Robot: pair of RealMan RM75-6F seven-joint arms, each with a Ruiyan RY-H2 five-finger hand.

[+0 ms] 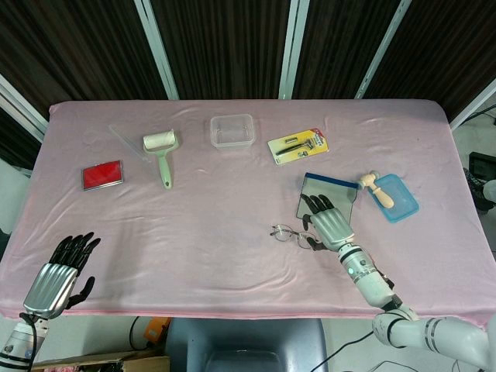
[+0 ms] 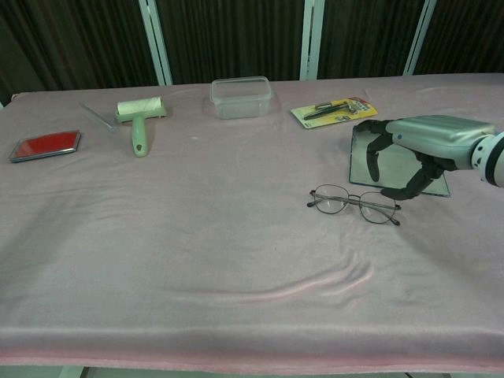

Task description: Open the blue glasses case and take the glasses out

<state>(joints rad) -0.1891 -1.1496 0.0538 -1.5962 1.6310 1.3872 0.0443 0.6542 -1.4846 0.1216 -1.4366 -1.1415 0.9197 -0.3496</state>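
Note:
The blue glasses case [image 1: 339,195] [image 2: 395,167] lies open and flat on the pink cloth, grey lining up. Wire-framed glasses [image 1: 288,232] [image 2: 350,202] lie on the cloth just in front of it, outside the case. My right hand [image 1: 328,222] [image 2: 426,138] hovers over the case's near right corner and the right end of the glasses. Its fingers are spread and curved downward with nothing in them, and its thumb hangs close to the glasses' right temple. My left hand [image 1: 59,274] is open off the table's front left corner, seen only in the head view.
A red flat case [image 1: 102,174] and a green lint roller [image 1: 160,151] lie at the left. At the back middle stand a clear plastic box [image 1: 231,130] and a carded tool pack [image 1: 297,146]. A blue lid with a wooden piece [image 1: 391,195] lies to the right of the case.

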